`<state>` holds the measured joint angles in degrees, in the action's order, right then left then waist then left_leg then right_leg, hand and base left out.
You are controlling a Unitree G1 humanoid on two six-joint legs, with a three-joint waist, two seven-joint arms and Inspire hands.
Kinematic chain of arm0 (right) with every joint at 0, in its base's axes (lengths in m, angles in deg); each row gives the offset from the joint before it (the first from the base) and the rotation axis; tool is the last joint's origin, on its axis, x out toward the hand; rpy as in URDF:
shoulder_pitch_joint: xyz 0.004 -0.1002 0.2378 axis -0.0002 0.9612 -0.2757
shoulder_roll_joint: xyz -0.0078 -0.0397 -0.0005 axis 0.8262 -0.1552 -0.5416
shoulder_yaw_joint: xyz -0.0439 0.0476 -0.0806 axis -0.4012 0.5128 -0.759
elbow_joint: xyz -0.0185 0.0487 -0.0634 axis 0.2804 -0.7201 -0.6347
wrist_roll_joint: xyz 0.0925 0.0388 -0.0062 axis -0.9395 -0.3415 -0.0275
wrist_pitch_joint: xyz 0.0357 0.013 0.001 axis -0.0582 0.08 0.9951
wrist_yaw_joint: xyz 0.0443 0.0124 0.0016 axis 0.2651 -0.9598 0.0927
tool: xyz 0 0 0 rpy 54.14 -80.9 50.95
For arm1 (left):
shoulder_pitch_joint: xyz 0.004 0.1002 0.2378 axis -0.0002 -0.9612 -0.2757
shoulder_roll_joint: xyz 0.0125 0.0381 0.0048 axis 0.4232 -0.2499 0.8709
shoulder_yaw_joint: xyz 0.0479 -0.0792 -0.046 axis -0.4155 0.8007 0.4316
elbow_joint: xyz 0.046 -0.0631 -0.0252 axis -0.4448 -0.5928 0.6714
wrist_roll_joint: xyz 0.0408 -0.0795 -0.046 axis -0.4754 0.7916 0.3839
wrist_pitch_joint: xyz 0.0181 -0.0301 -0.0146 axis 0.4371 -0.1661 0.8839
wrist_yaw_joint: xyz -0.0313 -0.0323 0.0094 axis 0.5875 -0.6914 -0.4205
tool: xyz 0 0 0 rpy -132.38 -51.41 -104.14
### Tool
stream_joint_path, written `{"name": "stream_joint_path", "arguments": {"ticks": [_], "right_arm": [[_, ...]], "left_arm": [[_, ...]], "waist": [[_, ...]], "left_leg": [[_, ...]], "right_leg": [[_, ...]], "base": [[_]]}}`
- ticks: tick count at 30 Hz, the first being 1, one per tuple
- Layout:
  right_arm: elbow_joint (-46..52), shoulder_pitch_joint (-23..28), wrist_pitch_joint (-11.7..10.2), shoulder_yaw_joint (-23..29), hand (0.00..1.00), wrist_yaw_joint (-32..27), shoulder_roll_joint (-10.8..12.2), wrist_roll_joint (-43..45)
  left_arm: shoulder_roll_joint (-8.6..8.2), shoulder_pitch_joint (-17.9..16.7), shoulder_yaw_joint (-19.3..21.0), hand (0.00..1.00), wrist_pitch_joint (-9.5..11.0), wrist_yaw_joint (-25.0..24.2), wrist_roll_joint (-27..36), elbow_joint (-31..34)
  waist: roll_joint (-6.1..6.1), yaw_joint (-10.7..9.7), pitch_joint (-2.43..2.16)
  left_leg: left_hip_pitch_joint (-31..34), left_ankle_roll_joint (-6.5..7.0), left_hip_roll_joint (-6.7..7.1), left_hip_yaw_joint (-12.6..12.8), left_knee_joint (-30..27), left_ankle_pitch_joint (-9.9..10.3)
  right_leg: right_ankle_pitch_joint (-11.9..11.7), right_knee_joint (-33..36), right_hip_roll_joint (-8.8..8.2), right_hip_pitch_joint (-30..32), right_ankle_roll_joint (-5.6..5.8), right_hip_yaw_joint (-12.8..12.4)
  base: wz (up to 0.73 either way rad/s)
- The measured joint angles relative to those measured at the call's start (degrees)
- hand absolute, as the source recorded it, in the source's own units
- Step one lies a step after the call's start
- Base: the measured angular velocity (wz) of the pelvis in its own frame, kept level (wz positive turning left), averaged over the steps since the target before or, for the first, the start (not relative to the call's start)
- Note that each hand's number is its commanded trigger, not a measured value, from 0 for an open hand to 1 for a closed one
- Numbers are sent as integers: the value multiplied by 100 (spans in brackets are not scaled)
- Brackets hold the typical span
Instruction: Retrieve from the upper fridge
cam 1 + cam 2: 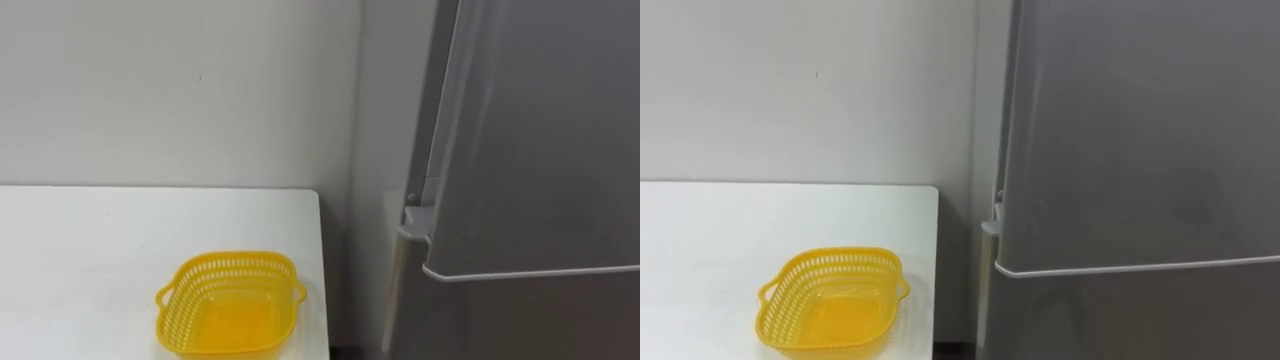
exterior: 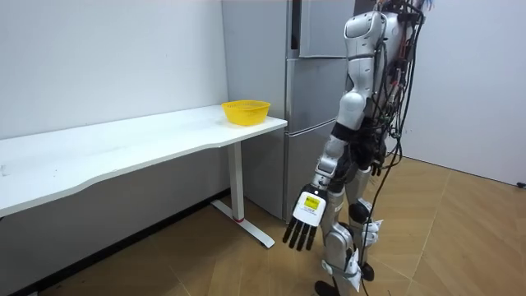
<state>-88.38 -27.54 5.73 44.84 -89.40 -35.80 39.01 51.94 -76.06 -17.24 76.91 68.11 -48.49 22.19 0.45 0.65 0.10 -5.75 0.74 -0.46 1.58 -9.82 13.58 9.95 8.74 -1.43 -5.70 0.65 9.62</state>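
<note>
Evidently nothing is retrieved yet: the upper fridge door (image 1: 540, 130), frame right, stands open, the item presumably behind it; my left hand (image 2: 306, 215) hangs low, fingers (image 2: 300, 237) released, holding nothing.

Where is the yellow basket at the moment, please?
The basket sits on the white table, near its right end, left of the fridge.
</note>
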Motion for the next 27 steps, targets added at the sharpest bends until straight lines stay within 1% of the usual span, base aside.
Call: {"name": "stream_joint_path", "arguments": {"ticks": [1,3,4,6,7,9,10,11,12,13,14,15,16,17,18,19,20,21,22,23,25,26,27], "right_arm": [[2,-2,-1,10,0,8,0,59],[13,-7,-5,216,0,24,3,278],[17,-9,-6,259,0,24,2,315],[36,-40,-8,363,0,30,2,360],[47,-47,-12,388,0,45,4,361],[49,-103,-16,432,0,157,1,361],[66,-120,-12,433,0,175,4,376],[155,-118,-14,433,0,226,6,441],[231,-115,-18,440,0,257,4,506],[269,-114,-22,446,0,274,4,553],[362,-100,-44,446,0,317,4,618],[481,-34,-66,446,0,386,4,652],[525,-12,-75,445,0,404,5,650],[589,25,-77,445,0,406,5,643],[625,22,-77,449,0,399,5,645],[641,18,-78,449,0,401,6,646],[675,19,-85,449,0,417,18,658],[670,10,-120,462,0,458,19,663],[670,11,-139,487,0,484,25,675],[668,8,-154,503,0,524,28,693],[662,28,-175,569,0,575,26,696],[659,67,-206,646,0,630,27,701],[643,81,-262,669,0,661,22,703]], "left_arm": [[-5,16,9,0,37,27,195,32],[-5,84,121,0,133,44,886,234],[-5,96,148,0,169,54,1048,313],[-5,129,145,0,297,109,1755,687],[-13,130,144,0,320,135,1938,812],[-9,204,105,0,453,160,2657,1230],[-7,221,98,0,454,172,2773,1379],[-5,264,88,0,460,184,2957,1736],[16,309,85,0,516,152,3063,1980],[22,317,85,0,552,141,3107,2101],[24,314,87,0,596,132,3161,2420],[23,295,98,0,594,138,3155,2834],[23,279,100,0,594,143,3154,3075],[24,278,98,0,606,139,3150,3547],[26,304,99,0,666,125,3145,3890],[26,326,99,0,683,126,3140,4041],[25,349,104,0,652,161,3076,4373],[31,247,80,0,549,218,2813,4600],[28,200,80,0,510,246,2780,4721],[27,125,81,0,473,276,2654,5025],[31,126,144,0,468,297,2511,5628],[42,130,242,0,480,320,2389,6227],[120,138,260,0,578,324,2212,6796]], "waist": [[-12,7,0],[-41,0,4],[-45,-2,7],[-47,-20,16],[-45,-25,17],[-45,-25,9],[-63,-26,11],[-33,-27,31],[-31,-22,36],[-30,-22,33],[-13,-17,18],[-10,-9,19],[-12,-10,20],[-4,14,14],[-4,37,7],[-12,37,4],[-23,43,2],[-42,31,13],[-43,11,15],[-26,1,23],[-21,77,21],[-21,94,21],[-24,95,17]], "left_leg": [[0,0,1,0,3,0],[0,0,3,-19,2,-2],[1,0,4,-19,-1,-2],[1,0,4,-29,-29,-4],[2,0,4,-28,-33,-4],[3,0,4,-10,-34,-4],[10,0,4,-6,-34,-4],[23,0,4,-6,-30,-4],[26,0,4,0,-13,-4],[26,0,3,7,-4,-4],[27,0,1,15,8,-4],[26,0,0,16,11,-4],[28,0,-2,21,10,-4],[27,1,-3,24,8,-4],[15,1,1,27,7,-4],[12,1,4,27,2,-5],[7,1,8,7,-3,-6],[9,1,10,14,-7,-6],[13,1,10,14,-7,-6],[30,1,5,11,-7,-6],[27,0,0,0,-9,-6],[7,0,0,-22,-11,-7],[4,0,2,-38,-12,-7]], "right_leg": [[-1,2,-1,5,0,-1],[-2,4,-1,4,-1,-3],[-2,4,-1,1,-1,-1],[-2,3,0,1,-1,26],[-2,2,0,1,-1,29],[-2,6,1,11,-1,-12],[-2,6,2,17,-1,-13],[-2,6,1,28,-1,-8],[-2,6,2,41,-1,-8],[-2,7,4,49,-1,-9],[-2,10,4,66,-1,-11],[-2,8,6,74,-1,-20],[-2,8,6,78,-1,-18],[-2,10,7,82,-1,-16],[-2,10,3,82,0,-18],[-2,7,-1,80,-1,-18],[-2,1,-5,74,-1,-18],[-2,-4,-7,74,0,-16],[-2,-9,-7,77,0,-17],[-2,-11,-2,87,0,-23],[-2,-13,9,85,-1,-71],[-2,-13,11,68,0,-89],[-2,-13,8,48,0,-79]], "base": [[0],[0],[4],[0],[0],[-4],[0],[0],[0],[-6],[-6],[-5],[0],[0],[0],[0],[0],[0],[4],[7],[2],[-4],[0]]}}
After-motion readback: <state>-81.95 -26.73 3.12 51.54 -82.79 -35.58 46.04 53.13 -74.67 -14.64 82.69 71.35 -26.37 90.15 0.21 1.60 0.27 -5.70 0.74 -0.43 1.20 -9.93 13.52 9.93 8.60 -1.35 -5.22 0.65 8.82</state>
